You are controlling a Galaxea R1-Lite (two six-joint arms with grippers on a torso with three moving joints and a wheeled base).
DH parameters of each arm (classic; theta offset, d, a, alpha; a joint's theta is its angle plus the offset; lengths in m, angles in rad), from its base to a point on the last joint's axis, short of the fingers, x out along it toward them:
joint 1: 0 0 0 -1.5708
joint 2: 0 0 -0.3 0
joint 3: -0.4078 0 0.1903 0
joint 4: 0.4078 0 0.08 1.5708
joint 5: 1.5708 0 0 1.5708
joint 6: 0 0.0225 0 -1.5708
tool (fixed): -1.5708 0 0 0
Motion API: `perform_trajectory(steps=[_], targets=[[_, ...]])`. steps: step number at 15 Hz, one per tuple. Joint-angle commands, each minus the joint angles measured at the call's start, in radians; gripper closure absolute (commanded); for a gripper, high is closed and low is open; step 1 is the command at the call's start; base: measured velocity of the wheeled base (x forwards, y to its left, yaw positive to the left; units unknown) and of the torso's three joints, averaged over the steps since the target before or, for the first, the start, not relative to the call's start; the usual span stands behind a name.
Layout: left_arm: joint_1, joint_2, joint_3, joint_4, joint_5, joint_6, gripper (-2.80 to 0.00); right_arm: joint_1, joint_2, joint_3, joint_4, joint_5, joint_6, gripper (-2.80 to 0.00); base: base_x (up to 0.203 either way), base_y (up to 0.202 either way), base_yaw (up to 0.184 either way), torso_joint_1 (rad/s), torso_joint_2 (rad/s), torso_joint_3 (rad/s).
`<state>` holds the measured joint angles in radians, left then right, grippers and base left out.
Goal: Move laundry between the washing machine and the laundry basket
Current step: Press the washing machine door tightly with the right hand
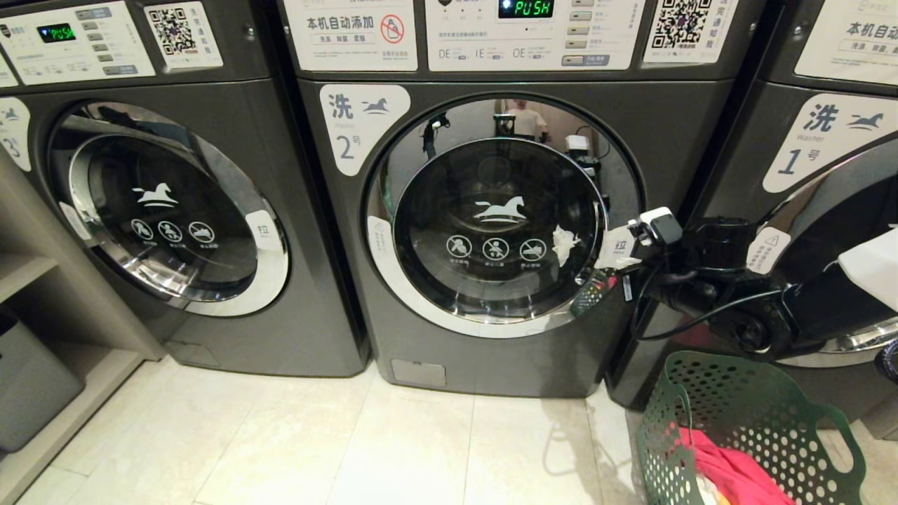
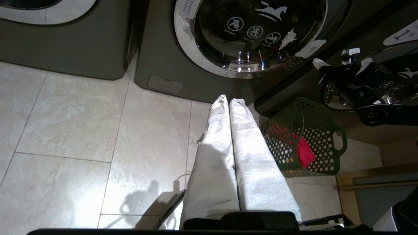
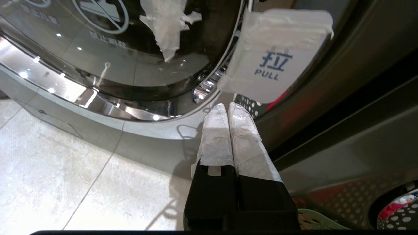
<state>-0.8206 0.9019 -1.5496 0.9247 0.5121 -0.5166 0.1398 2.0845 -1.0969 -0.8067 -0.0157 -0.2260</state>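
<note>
Currently: right tool (image 3: 228, 109) clenched, empty, just below white PULL tab (image 3: 277, 55) at door rim of washing machine (image 1: 491, 231) number 2; door shut. Left tool (image 2: 228, 101) clenched, empty, above floor tiles (image 2: 81, 130). Laundry basket (image 1: 758, 400) on floor, right of machine, red-pink laundry (image 1: 729, 470) inside.

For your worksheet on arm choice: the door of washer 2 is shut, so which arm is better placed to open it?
Right. The right pincer, shut, sits just below the PULL tab at the door's edge; the left pincer hangs over the floor, apart from the washer.
</note>
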Motion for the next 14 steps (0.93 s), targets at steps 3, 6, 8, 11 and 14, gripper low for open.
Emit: perform_trajectory(steps=[3,6,8,11,14], targets=[[0.000,-0.001,0.000,0.005,0.003,-0.003,0.00,-0.001,0.008,-0.053,-0.005,-0.016,-0.003,0.00,0.000,0.000,0.000,0.000,0.00,0.000],[0.000,-0.003,0.003,0.004,0.003,-0.010,0.00,-0.005,0.050,-0.143,-0.005,-0.079,-0.002,0.00,0.000,0.000,0.000,0.000,0.00,0.000],[0.000,0.000,0.003,0.003,0.003,-0.010,0.00,-0.005,0.071,-0.180,-0.005,-0.088,-0.003,0.00,0.000,0.000,0.000,0.000,0.00,0.000],[0.000,-0.001,0.000,0.015,0.002,-0.007,0.00,-0.006,0.107,-0.215,-0.005,-0.091,-0.003,0.00,0.000,0.000,0.000,0.000,0.00,0.000],[0.000,-0.019,-0.010,0.061,0.006,-0.003,0.00,-0.011,0.160,-0.281,-0.004,-0.132,-0.006,0.00,0.000,0.000,0.000,0.000,0.00,0.000]])
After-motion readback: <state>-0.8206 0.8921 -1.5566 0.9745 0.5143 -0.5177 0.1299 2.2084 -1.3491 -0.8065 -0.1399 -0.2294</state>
